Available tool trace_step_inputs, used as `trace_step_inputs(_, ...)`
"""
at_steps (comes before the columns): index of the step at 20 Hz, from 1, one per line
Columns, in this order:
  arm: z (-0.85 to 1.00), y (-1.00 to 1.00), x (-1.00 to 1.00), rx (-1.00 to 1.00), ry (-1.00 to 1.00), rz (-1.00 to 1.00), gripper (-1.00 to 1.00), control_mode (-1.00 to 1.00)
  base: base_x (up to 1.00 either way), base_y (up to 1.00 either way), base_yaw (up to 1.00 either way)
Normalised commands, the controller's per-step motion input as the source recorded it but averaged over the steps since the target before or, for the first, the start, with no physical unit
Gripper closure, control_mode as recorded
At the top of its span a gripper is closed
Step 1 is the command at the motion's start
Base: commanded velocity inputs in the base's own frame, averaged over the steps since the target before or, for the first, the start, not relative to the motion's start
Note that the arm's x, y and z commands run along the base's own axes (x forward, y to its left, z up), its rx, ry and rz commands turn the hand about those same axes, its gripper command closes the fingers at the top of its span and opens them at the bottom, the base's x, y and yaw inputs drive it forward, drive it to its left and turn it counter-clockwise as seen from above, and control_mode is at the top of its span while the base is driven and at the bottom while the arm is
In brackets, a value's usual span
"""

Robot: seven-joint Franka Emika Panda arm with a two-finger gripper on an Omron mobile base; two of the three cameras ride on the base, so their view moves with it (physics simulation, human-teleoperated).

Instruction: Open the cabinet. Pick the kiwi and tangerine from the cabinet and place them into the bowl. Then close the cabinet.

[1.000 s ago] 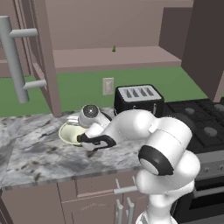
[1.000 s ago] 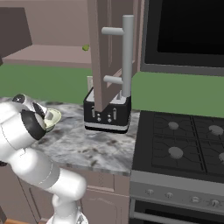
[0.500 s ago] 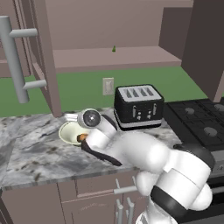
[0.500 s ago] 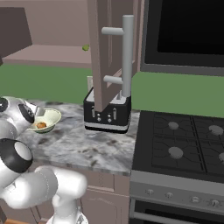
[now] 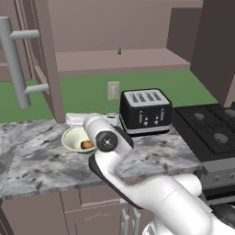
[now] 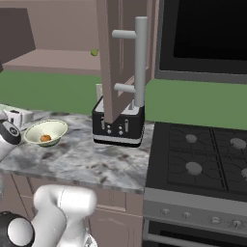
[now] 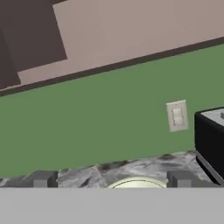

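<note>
So the cabinet stands open at upper left, the bowl at left centre holds the tangerine, the kiwi I cannot make out, the gripper hovers spread and empty, and closing remains.

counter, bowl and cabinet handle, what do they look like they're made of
The counter looks like polished stone, perhaps marble or granite: grey and white with dark veins. The bowl seems to be glazed ceramic, though plastic is possible: a plain pale cream-green with a smooth flaring rim. The cabinet handle looks like brushed metal: an even, dull silver bar.
</note>
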Motion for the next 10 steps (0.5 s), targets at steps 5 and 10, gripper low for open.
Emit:
trace_step_inputs(5, 0.87, 0.00, -1.00, -0.02, -0.19, 0.08, -1.00, -1.00, 0.00, 0.00, 0.00)
trace_step_inputs(10, 0.73, 0.00, -1.00, -0.01, -0.06, 0.03, -1.00, -1.00, 0.00, 0.00, 0.00)
